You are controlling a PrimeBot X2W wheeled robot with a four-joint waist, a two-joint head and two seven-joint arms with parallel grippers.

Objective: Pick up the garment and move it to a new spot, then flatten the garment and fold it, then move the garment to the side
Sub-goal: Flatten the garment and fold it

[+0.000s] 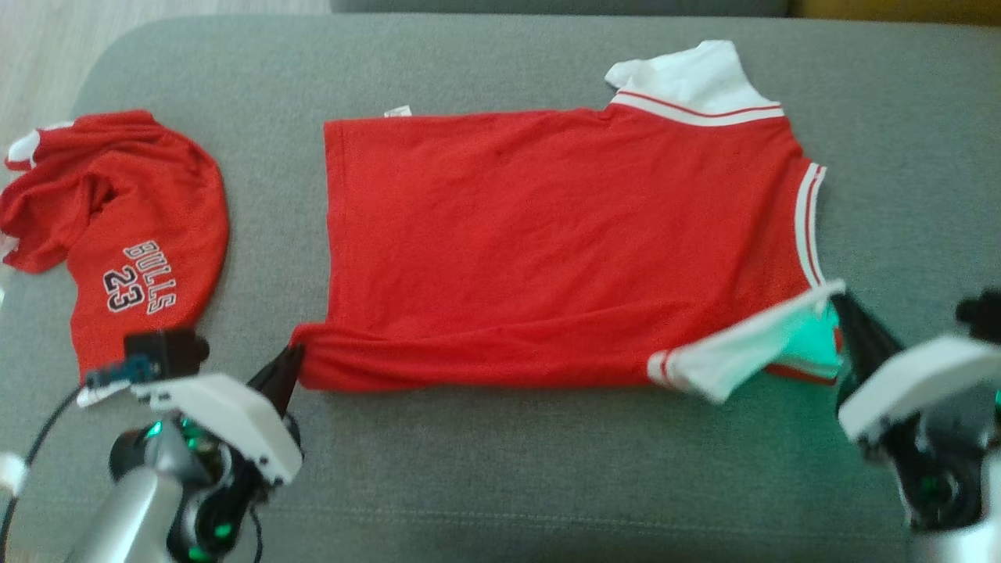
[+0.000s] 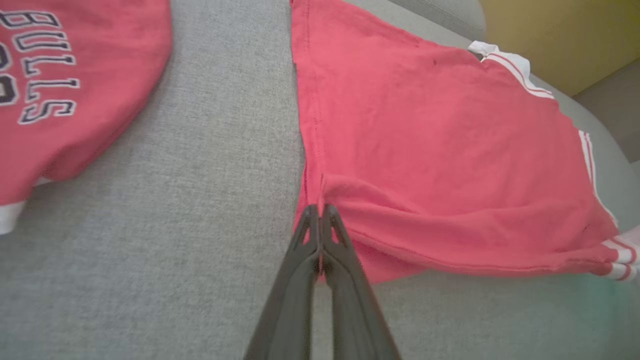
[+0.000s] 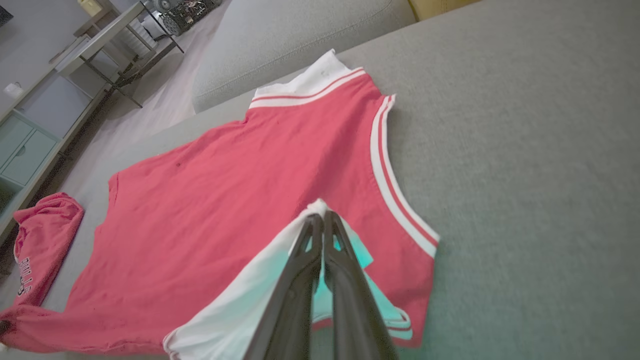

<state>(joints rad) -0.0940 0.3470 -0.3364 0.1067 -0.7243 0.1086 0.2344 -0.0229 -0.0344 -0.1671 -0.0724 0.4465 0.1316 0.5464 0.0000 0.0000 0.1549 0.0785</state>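
A grey sofa seat (image 1: 500, 485) carries everything, its woven cover smooth and flat. Past its far edge lies a pale floor (image 3: 165, 90), with a metal-legged desk (image 3: 100, 30) and a pale green cabinet (image 3: 25, 150) along the wall, and another grey cushion (image 3: 300, 45) close behind the seat.

The red shirt (image 1: 563, 242) lies spread across the middle of the seat, hem toward the robot's left and white-trimmed collar toward its right. A second red garment (image 1: 133, 234), printed "BULLS 23", sits crumpled well apart at the left end.

The left gripper (image 1: 294, 358) has its jaws pressed fully together on the near hem corner, where the cloth bunches into a small ridge. The right gripper (image 1: 844, 301) has its jaws likewise closed, pinching the near white sleeve (image 1: 751, 344), which is raised off the seat and folded across the red body.
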